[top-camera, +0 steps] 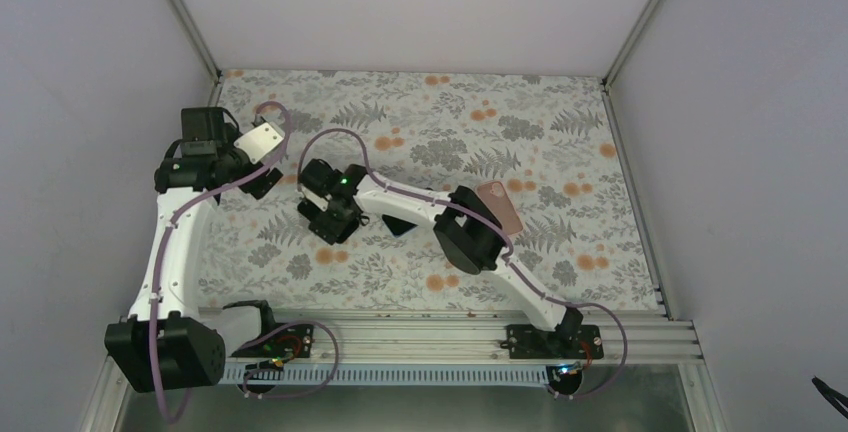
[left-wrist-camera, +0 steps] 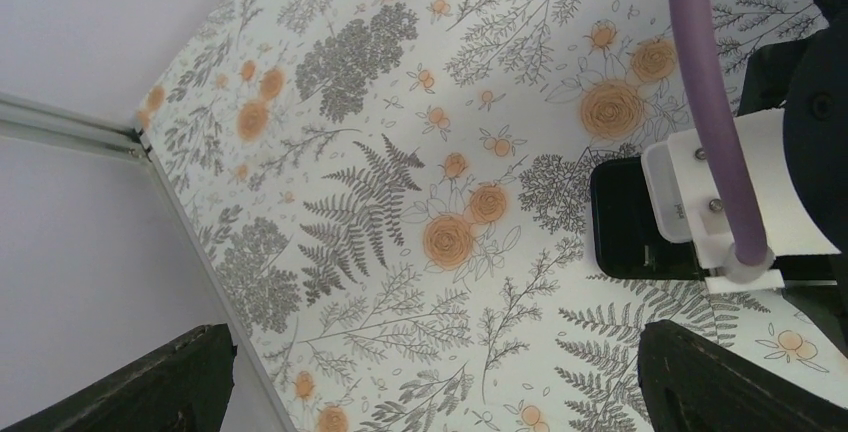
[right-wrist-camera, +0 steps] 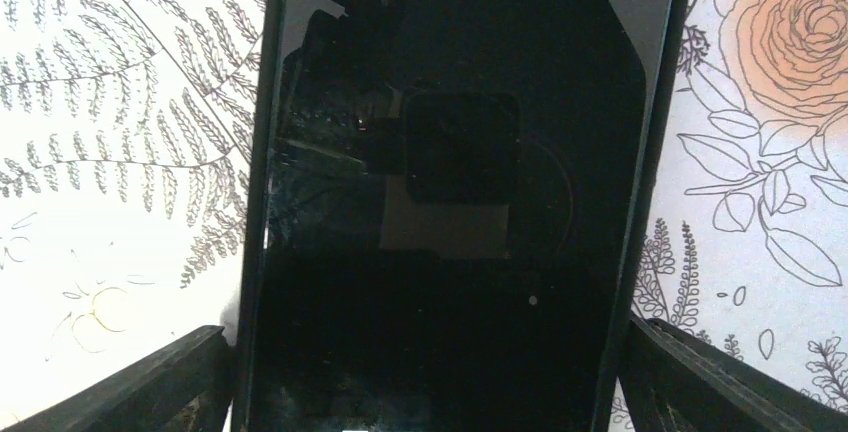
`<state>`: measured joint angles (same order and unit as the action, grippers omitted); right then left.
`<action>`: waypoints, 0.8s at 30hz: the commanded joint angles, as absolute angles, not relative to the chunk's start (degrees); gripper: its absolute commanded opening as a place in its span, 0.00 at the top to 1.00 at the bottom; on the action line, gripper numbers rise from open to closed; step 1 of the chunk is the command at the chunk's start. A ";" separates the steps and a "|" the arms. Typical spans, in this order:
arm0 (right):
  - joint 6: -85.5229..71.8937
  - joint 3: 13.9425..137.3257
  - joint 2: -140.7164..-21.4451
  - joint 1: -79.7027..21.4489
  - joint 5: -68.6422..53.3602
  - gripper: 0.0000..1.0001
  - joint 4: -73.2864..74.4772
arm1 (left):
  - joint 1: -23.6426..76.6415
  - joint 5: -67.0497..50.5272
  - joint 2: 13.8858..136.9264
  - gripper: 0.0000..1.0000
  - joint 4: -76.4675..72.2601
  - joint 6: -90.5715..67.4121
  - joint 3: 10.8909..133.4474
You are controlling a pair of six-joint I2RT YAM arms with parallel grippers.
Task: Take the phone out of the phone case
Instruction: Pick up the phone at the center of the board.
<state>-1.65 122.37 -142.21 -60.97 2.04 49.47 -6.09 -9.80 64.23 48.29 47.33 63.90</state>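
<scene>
Both claws were held apart. In the right wrist view the right claw (right-wrist-camera: 428,352) was spread wide. One dark finger (right-wrist-camera: 150,382) was seen at the lower left corner and the other at the lower right, with the phone (right-wrist-camera: 450,182) framed between them. Whether the fingers were touching its long edges could not be told.

The phone was laid flat, screen up, on the floral cloth (right-wrist-camera: 100,102), and the middle of the frame was filled by it from top to bottom. Its glass was black and unlit, faintly smudged, and a dim reflection of the wrist was mirrored in it. A thin dark rim was seen along both long sides.

In the left wrist view the left claw (left-wrist-camera: 432,352) was likewise opened wide, with only patterned cloth between its fingers. At the right of that frame one end of the phone was shown as a black rectangle, partly covered by a white mount (left-wrist-camera: 700,192) and a purple cable (left-wrist-camera: 705,82).

In the top view the right claw was seen left of centre, with the left claw near it to the upper left and apart from it. The pink phone case (top-camera: 497,204) was seen lying flat right of centre, just beside the right arm's elbow (top-camera: 470,237) and well apart from the right claw.
</scene>
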 commanded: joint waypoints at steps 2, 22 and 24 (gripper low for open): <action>2.44 119.72 -143.93 -59.22 0.56 0.06 54.61 | -6.55 -12.08 65.16 0.00 47.98 47.81 63.84; 9.96 104.86 -132.35 -58.89 6.67 0.25 45.89 | -13.07 -37.07 76.28 0.00 55.56 44.57 68.15; 10.53 102.85 -129.21 -58.84 7.04 0.25 43.36 | -13.99 -42.88 80.89 0.00 60.23 44.78 71.19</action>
